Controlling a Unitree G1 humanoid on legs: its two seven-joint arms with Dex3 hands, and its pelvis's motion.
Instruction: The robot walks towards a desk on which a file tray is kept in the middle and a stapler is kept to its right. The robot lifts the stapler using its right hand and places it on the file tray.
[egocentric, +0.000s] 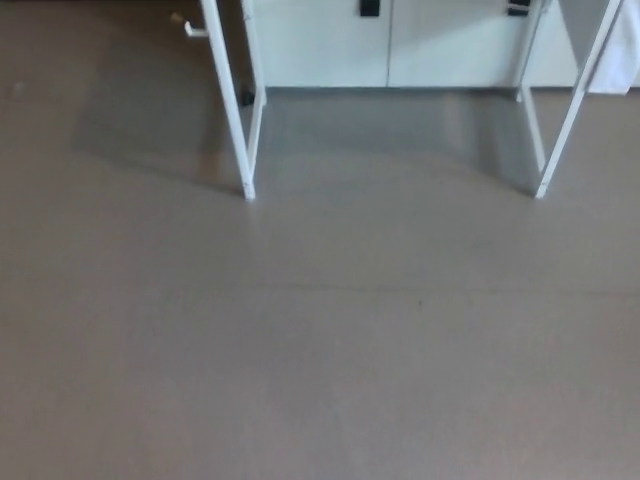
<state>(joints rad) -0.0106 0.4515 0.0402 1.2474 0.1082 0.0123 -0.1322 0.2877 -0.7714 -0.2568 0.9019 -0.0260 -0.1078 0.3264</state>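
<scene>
Matt grey-brown floor (320, 360), smooth, faintly sheened.
White-painted, metal-looking desk legs (227, 100); smooth satin white cabinet doors (320, 45), black plastic-looking handles (369, 8).

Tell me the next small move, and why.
Probably step forward toward the desk: only its legs show, at the picture's top, with floor between. The desktop, tray, stapler and both robot hands are out of view, so no reaching yet.

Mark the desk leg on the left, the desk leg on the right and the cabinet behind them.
Left desk leg (229, 100), head view, middle of its length.
Right desk leg (576, 100), head view, middle of its length.
Cabinet (320, 40), head view, white door face.
</scene>
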